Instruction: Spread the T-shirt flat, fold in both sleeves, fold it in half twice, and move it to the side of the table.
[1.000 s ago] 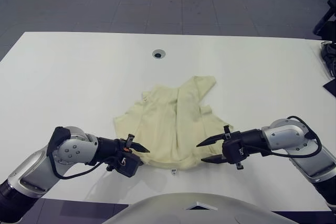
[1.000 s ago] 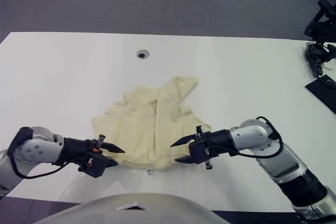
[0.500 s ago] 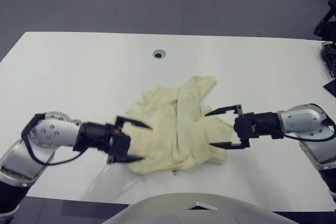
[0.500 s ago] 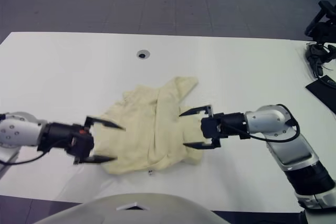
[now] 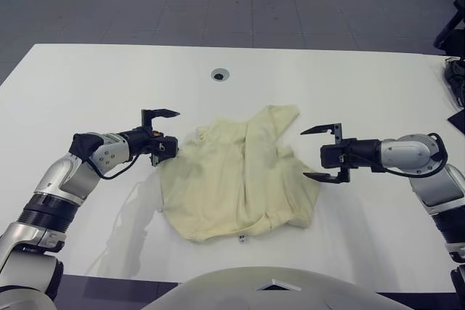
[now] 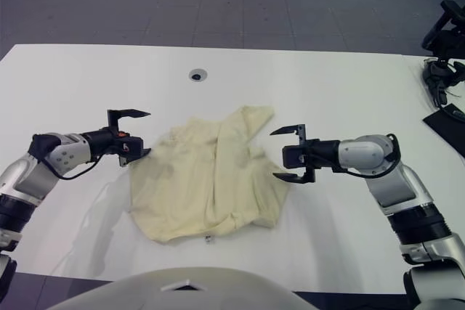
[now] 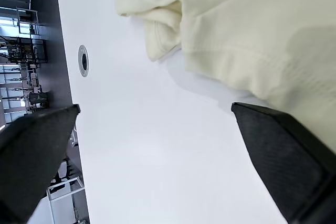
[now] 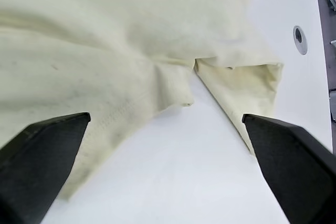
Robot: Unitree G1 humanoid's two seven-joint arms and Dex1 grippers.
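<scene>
A pale yellow T-shirt (image 5: 240, 179) lies crumpled near the middle of the white table (image 5: 87, 85), one sleeve (image 5: 280, 115) folded toward the far right. My left gripper (image 5: 161, 137) hovers open just off the shirt's left edge, nothing between its fingers (image 7: 31, 156). My right gripper (image 5: 305, 154) stands open beside the shirt's right edge, also holding nothing. In the left wrist view the shirt's edge (image 7: 252, 24) sits just beyond the fingertips. The right wrist view has the shirt body (image 8: 105, 35) and a sleeve opening (image 8: 241, 87) ahead of its fingers (image 8: 294, 156).
A round cable hole (image 5: 219, 75) sits in the table beyond the shirt. Black equipment (image 5: 456, 78) stands at the table's right edge. A small tag (image 5: 240, 237) lies at the shirt's near hem, close to the front edge.
Both grippers left the shirt's near hem, opened wide and moved away from me to the shirt's left and right sides. The near hem now lies wider and flatter.
</scene>
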